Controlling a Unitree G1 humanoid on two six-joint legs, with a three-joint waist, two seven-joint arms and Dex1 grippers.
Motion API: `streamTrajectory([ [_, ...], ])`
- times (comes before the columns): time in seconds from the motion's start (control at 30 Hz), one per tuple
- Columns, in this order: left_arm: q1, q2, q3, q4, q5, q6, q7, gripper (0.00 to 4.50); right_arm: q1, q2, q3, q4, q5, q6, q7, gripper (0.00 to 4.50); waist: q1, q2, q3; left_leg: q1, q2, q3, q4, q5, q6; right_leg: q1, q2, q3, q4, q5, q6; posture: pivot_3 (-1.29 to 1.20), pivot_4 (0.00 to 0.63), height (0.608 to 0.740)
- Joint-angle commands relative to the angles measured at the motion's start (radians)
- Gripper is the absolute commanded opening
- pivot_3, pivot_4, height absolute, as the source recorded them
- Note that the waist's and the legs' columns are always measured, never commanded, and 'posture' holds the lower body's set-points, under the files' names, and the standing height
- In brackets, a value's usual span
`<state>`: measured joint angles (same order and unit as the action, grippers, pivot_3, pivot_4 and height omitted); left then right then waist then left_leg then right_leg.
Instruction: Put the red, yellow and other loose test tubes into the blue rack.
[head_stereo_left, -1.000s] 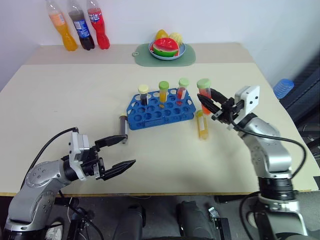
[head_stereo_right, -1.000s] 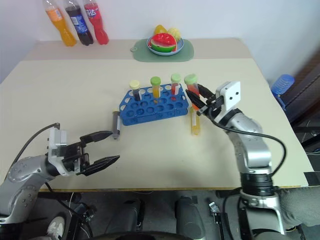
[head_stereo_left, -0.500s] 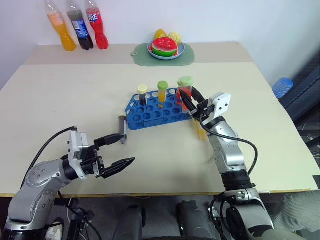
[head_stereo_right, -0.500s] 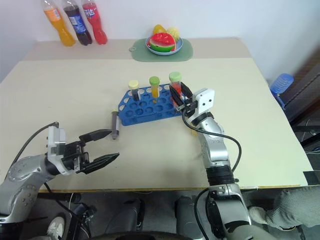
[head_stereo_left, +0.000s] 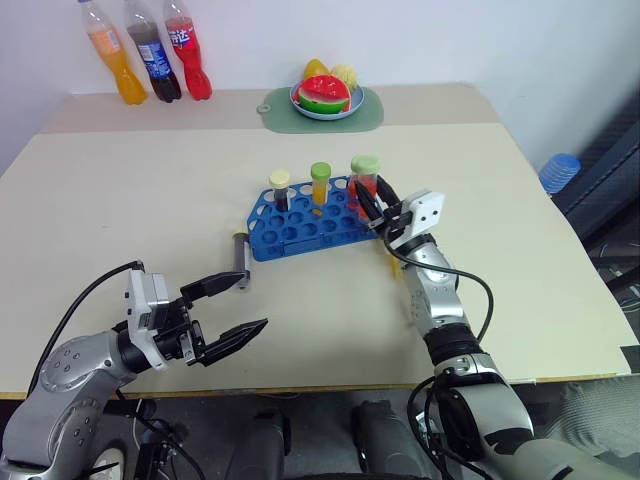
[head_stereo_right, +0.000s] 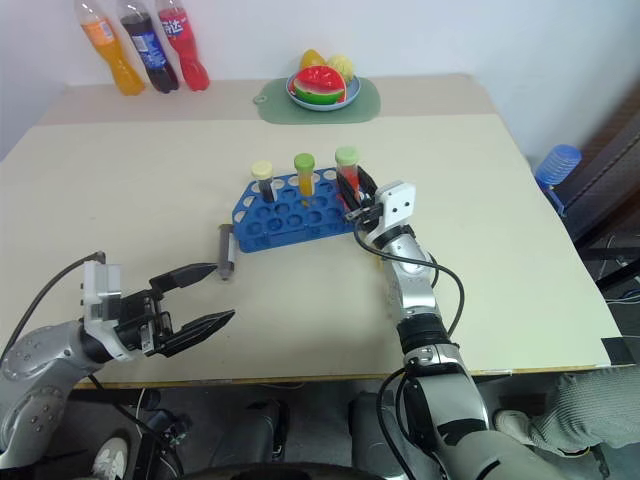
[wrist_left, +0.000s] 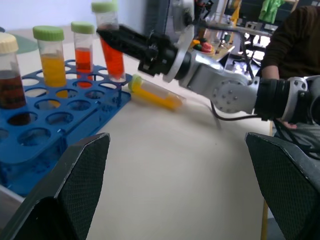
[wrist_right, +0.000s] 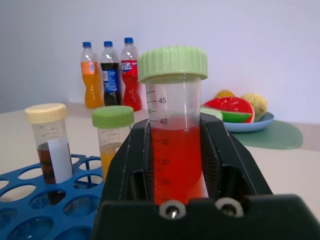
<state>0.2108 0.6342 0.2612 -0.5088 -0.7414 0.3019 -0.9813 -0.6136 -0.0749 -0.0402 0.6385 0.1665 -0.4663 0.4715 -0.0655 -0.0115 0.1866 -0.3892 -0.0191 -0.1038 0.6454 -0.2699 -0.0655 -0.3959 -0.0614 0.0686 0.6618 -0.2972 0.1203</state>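
Observation:
The blue rack (head_stereo_left: 300, 236) stands mid-table with three capped tubes upright in it: dark, yellow and red. My right gripper (head_stereo_left: 368, 200) is shut on a red test tube (wrist_right: 175, 145) with a green cap, holding it upright at the rack's right end. I cannot tell whether its tip is in a hole. A yellow test tube (wrist_left: 155, 95) lies on the table just right of the rack, partly behind my right arm. Left of the rack lies a dark grey tube (head_stereo_left: 240, 256). My left gripper (head_stereo_left: 255, 302) is open near the table's front edge, short of the grey tube.
Three soda bottles (head_stereo_left: 145, 60) stand at the far left corner. A fruit plate (head_stereo_left: 325, 98) sits on a green mat (head_stereo_left: 368, 115) at the back. A person in a dark sleeve (wrist_left: 295, 45) sits beyond the table's right side.
My right gripper has carried the red tube left and down, from beyond the rack's right end to right at it. The left gripper has stayed put, open.

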Motion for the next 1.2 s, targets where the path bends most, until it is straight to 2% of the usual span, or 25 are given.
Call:
streamTrajectory([
  [0.03,0.003,0.006,0.021,-0.032,-0.021,0.002,0.004,4.5,-0.008,0.017,0.001,0.004,0.002,-0.022,-0.001,0.79,-0.005,0.0,0.0,0.0,0.0,0.0,0.0,0.0,0.0,0.0,0.0,0.0,0.0,0.0,0.0,0.0,0.15,0.74],
  [0.07,0.0,0.006,0.017,-0.031,-0.021,0.003,0.006,4.5,-0.004,0.017,0.0,0.004,0.002,-0.026,-0.001,0.79,-0.005,0.0,0.0,0.0,0.0,0.0,0.0,0.0,0.0,0.0,0.0,0.0,0.0,0.0,0.0,0.0,0.15,0.74],
  [0.1,-0.002,0.006,0.013,-0.031,-0.022,0.004,0.007,4.5,0.002,0.017,0.0,0.001,0.008,-0.025,0.009,1.85,-0.005,0.0,0.0,0.0,0.0,0.0,0.0,0.0,0.0,0.0,0.0,0.0,0.0,0.0,0.0,0.0,0.15,0.74],
  [0.13,-0.006,0.005,0.009,-0.029,-0.022,0.005,0.008,4.5,0.008,0.012,0.002,-0.003,0.005,-0.033,0.014,2.2,-0.005,0.0,0.0,0.0,0.0,-0.001,0.0,0.0,0.0,0.0,0.0,0.0,0.001,0.0,0.0,0.0,0.15,0.74],
  [0.27,-0.026,0.001,-0.004,-0.013,-0.02,0.008,0.005,4.5,0.03,-0.02,0.011,-0.084,-0.016,-0.031,0.016,4.27,-0.003,0.0,0.0,0.0,0.0,0.0,0.0,0.0,0.0,0.0,0.0,0.0,0.0,0.0,0.0,0.0,0.15,0.74],
  [0.3,-0.031,-0.002,-0.007,-0.009,-0.018,0.008,0.004,4.5,0.035,-0.032,0.013,-0.12,-0.023,-0.013,0.009,4.45,-0.003,0.0,0.0,0.0,0.0,0.0,0.0,0.0,0.0,0.0,0.0,0.0,0.0,0.0,0.0,0.0,0.15,0.74],
  [0.4,-0.05,-0.01,-0.022,0.004,-0.016,0.01,0.002,4.5,0.054,-0.102,0.031,-0.263,-0.029,0.078,0.046,4.45,-0.002,0.001,0.001,0.0,-0.001,-0.001,0.0,0.0,0.0,0.0,-0.001,0.0,0.0,0.0,0.0,0.0,0.15,0.74],
  [0.5,-0.076,-0.013,-0.053,0.033,0.002,0.003,-0.017,4.5,0.102,-0.225,0.05,-0.454,-0.047,0.224,0.101,4.45,0.004,0.002,0.001,0.0,-0.001,-0.002,0.0,0.0,0.0,0.0,-0.001,0.0,0.0,0.0,0.0,0.0,0.15,0.74],
  [0.63,-0.122,-0.018,-0.086,0.078,0.037,-0.019,-0.033,4.5,0.212,-0.398,0.041,-0.758,-0.1,0.581,0.097,4.45,0.019,0.002,0.001,-0.001,-0.001,-0.002,0.0,0.0,0.0,0.0,-0.001,0.0,0.0,0.0,0.0,0.0,0.15,0.74],
  [0.73,-0.148,-0.03,-0.102,0.108,0.046,-0.033,-0.044,4.5,0.221,-0.562,0.019,-0.941,0.057,0.961,0.223,4.45,0.022,0.004,0.002,-0.001,-0.001,-0.002,0.001,0.0,0.0,0.0,-0.001,0.0,-0.001,0.0,0.0,0.0,0.15,0.74],
  [0.87,-0.162,-0.045,-0.12,0.124,0.061,-0.04,-0.052,4.5,0.062,-0.589,0.022,-0.896,0.149,1.509,0.166,4.45,0.014,0.003,0.002,0.0,0.0,-0.002,0.001,0.0,0.0,0.0,0.0,0.001,-0.001,0.0,0.0,0.0,0.15,0.74],
  [0.97,-0.173,-0.057,-0.141,0.125,0.071,-0.045,-0.051,4.5,-0.069,-0.574,0.048,-0.788,0.153,1.749,0.128,4.45,0.023,0.003,0.002,-0.001,0.0,-0.002,0.001,0.0,0.0,0.0,0.0,0.0,-0.001,0.0,-0.001,0.0,0.15,0.74],
  [1.1,-0.168,-0.069,-0.158,0.104,0.077,-0.044,-0.041,4.5,-0.199,-0.541,0.074,-0.659,0.141,1.955,0.071,4.45,0.027,0.003,0.002,-0.003,-0.001,-0.002,0.0,0.0,0.0,-0.001,-0.001,0.0,-0.003,0.0,-0.001,0.0,0.15,0.74],
  [1.2,-0.152,-0.074,-0.157,0.08,0.073,-0.036,-0.02,4.5,-0.237,-0.527,0.094,-0.597,0.124,2.004,0.03,4.45,0.027,0.003,0.002,-0.004,-0.001,-0.002,0.0,0.0,0.0,-0.001,-0.002,0.0,-0.005,0.0,-0.001,0.0,0.15,0.74],
])
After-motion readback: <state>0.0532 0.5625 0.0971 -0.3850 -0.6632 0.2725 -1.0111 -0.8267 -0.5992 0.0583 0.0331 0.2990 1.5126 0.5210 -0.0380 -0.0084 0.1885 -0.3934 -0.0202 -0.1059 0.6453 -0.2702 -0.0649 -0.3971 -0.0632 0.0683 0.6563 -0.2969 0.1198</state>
